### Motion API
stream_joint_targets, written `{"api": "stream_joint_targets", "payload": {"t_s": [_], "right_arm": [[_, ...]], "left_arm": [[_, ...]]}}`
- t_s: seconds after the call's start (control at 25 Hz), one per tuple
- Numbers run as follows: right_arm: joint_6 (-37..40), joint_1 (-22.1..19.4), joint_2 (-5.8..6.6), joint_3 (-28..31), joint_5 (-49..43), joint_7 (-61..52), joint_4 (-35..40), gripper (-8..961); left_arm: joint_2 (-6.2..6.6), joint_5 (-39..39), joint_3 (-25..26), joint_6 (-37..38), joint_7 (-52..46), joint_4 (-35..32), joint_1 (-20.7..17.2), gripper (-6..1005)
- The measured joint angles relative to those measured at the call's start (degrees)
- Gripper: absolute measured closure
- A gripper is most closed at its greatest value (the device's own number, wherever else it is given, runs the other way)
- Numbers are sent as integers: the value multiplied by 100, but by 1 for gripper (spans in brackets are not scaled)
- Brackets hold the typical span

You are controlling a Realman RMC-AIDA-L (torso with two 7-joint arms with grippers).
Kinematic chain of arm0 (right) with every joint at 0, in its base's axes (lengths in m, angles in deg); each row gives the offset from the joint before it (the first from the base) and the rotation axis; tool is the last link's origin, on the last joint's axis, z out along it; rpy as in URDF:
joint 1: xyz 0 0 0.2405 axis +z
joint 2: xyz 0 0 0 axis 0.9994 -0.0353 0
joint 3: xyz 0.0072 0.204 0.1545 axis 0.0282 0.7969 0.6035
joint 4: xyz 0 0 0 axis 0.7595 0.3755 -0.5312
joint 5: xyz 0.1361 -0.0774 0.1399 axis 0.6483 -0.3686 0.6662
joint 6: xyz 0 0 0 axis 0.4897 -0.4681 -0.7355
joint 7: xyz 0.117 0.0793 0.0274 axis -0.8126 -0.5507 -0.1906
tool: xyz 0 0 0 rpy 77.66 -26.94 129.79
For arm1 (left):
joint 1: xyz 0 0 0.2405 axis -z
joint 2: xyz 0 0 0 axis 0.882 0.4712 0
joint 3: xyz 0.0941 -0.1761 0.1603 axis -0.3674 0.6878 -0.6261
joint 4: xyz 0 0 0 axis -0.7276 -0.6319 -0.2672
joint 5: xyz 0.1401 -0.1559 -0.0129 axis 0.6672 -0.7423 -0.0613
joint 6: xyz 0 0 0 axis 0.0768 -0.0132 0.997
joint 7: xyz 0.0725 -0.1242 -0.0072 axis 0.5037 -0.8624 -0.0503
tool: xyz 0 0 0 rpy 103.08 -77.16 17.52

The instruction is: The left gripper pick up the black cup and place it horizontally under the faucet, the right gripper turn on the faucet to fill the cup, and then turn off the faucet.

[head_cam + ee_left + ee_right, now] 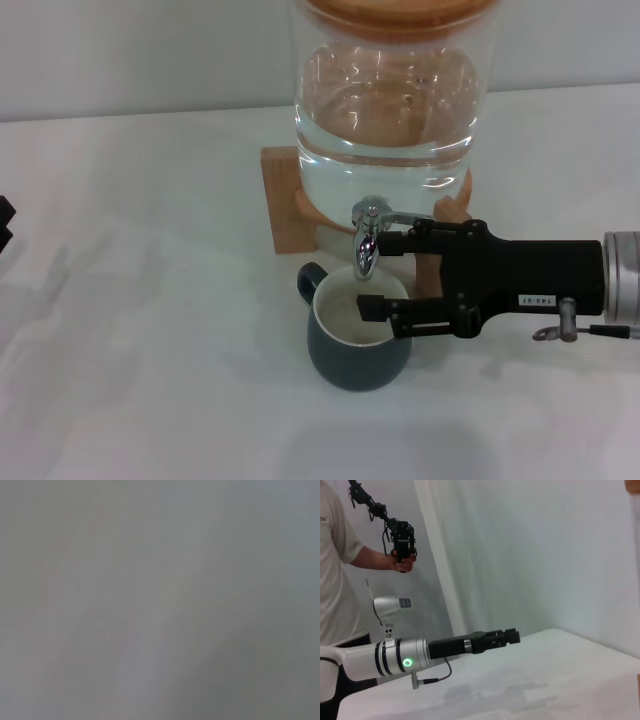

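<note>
- Wide white counter (150, 330) under all of it.
- Big clear glass jar (395, 95) at the back, partly full of water, up on a wooden stand (285, 195).
- Right claw (385, 275) reaching in from the right side, level with the counter, beside the tap.
- One finger (395, 243) up close by the shiny faucet (366, 240); the other finger (375, 307) lower down, over the rim of the cup.
- Fingers apart, with nothing pinched between them.
- Black cup (358, 335) standing upright on the counter, right below the faucet spout.
- White inside of the cup showing, small handle pointing toward the back and left.
- Can't tell if water is running into the cup.
- Left claw (507, 636) far off to the left, away from the cup, held out flat above the counter in the right wrist view.
- Can't tell if the left claw's fingers are apart or together.
- Only a plain grey blur in the left wrist view.
</note>
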Motion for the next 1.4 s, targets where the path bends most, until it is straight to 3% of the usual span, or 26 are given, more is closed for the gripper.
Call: {"api": "stream_joint_targets", "payload": {"t_s": [0.48,0.76,1.12,1.2,1.24,1.32,1.4], "right_arm": [[-491,3,-3,267,16,64,-27,128],[-1258,-215,-4,807,171,197,41,128],[-1850,-653,-4,2580,372,453,-153,128],[-1857,-698,-4,2971,343,611,-367,128],[-1858,-719,-2,3545,318,948,-816,128],[-1857,-719,-1,3683,318,1041,-949,128],[-1862,-720,-2,4180,326,1477,-1438,128]], "left_arm": [[-9,0,6,-17,1,57,-22,408],[-4,-2,27,-9,41,58,-13,408],[6,-244,36,-19,169,57,-19,408],[11,-316,35,-19,202,55,-19,408],[11,-359,35,-19,235,55,-19,408],[9,-472,34,-22,316,54,-19,408],[7,-552,34,-30,362,55,-19,408]]}}
